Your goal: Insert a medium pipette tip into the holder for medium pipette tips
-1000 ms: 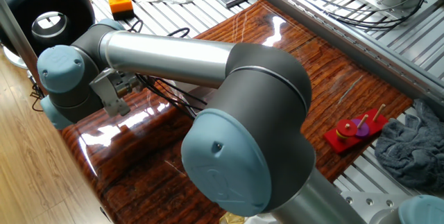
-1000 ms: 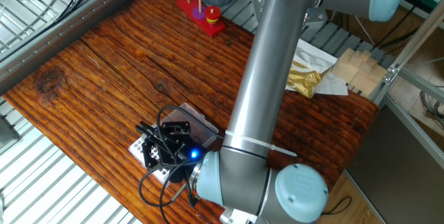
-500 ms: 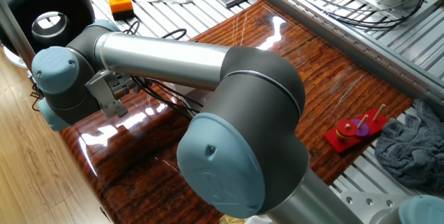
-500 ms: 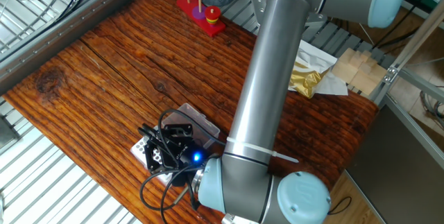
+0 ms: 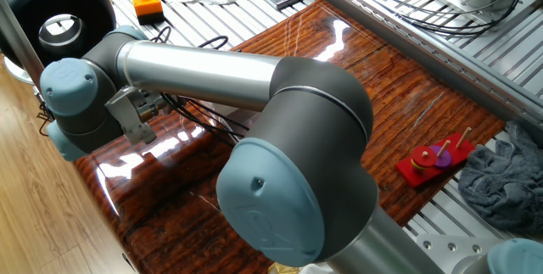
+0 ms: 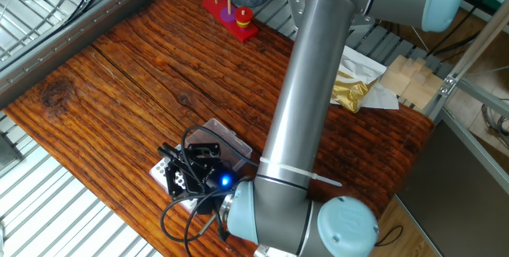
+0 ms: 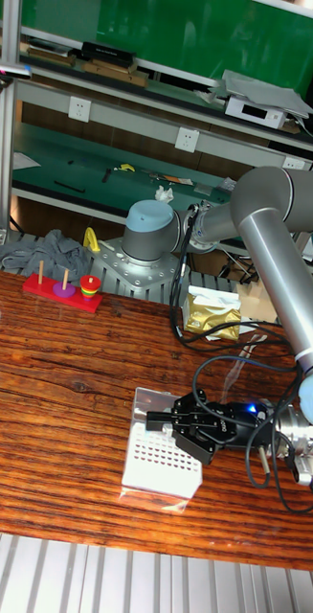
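Wooden table (image 7: 60, 354) bears the holder (image 7: 161, 458), grid facing up.

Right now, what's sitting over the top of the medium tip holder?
The gripper hangs over the right side of the holder for medium pipette tips, above its white grid. The fingertips can be seen, closed, with no pipette tip between them.

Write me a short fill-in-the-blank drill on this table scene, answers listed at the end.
1. The claw hovers over the white grid of the ____ for medium pipette tips.
2. The red peg toy sits on the wooden ____.
3. The gray cloth lies beside the red ____ toy.
4. A small light on the claw's mount glows ____.

Answers: holder; table; peg; blue
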{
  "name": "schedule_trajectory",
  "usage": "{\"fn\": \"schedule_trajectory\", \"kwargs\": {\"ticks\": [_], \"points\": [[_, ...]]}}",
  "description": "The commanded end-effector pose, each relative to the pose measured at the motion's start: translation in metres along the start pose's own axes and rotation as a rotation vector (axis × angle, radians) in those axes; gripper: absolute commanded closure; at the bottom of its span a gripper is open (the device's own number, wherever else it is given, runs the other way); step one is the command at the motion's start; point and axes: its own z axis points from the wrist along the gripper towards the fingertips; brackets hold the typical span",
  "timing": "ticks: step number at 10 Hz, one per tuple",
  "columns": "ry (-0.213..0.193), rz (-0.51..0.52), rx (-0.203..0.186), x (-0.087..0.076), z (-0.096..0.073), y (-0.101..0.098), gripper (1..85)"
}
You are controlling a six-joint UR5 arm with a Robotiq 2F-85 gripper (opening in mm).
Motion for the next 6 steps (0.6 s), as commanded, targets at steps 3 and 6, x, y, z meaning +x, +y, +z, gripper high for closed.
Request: {"fn": "schedule_trajectory", "kwargs": {"ticks": [3, 6], "points": [[-0.012, 0.005, -0.008, -0.0029, 0.0013, 0.0019, 84.7], [-0.02, 0.005, -0.009, -0.0048, 0.0062, 0.0036, 84.7]]}}
